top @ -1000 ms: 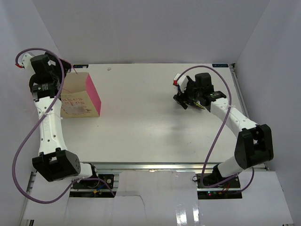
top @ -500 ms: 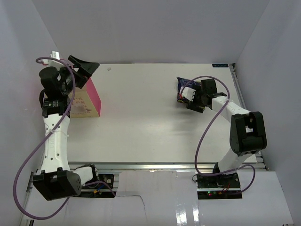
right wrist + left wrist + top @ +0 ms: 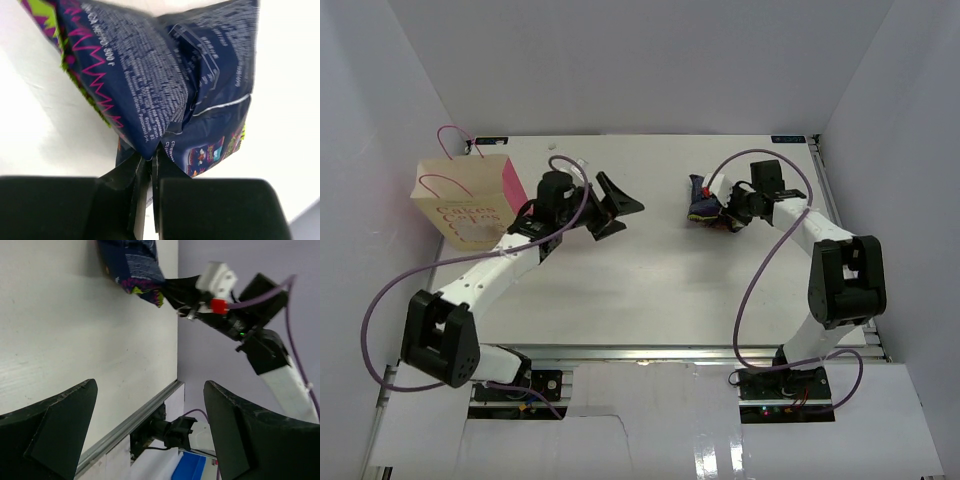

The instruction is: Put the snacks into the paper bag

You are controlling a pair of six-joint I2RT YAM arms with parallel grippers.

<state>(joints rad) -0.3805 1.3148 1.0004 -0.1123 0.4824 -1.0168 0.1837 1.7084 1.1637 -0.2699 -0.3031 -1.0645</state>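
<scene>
crinkly dark blue foil snack bag [image 3: 200, 75] sits at about 2 o'clock on the white table [image 3: 650, 290], pinched by the right gripper [image 3: 151, 156]: jaws clenched on a folded bottom corner of the film, almost no gap between the pads

handling guess: light, air-puffed, thin slick film, no stiffness. it will sag and swing from a corner pinch and could slide out if jerked. contents probably crushable, so grip the seam or crimped edge, not the belly. current hold is on a thin fold, looks marginal

left gripper [image 3: 617, 212] is near table centre, toward 11 o'clock, jaws released and spread wide, nothing between them, pointing at 3 o'clock toward the snack

small beige paper gift bag with pink side panel and thin pink cord handles [image 3: 470, 205] stands upright at 10 o'clock, well apart from the snack. paper walls are soft, it's likely to tip if bumped, and the cord loops over the mouth could snag. can't see inside it from here

texture: glossy wrinkled film with fine white print and pink/green zigzags, matte paper, smooth matte tabletop

small candy packets not visible in any view
</scene>
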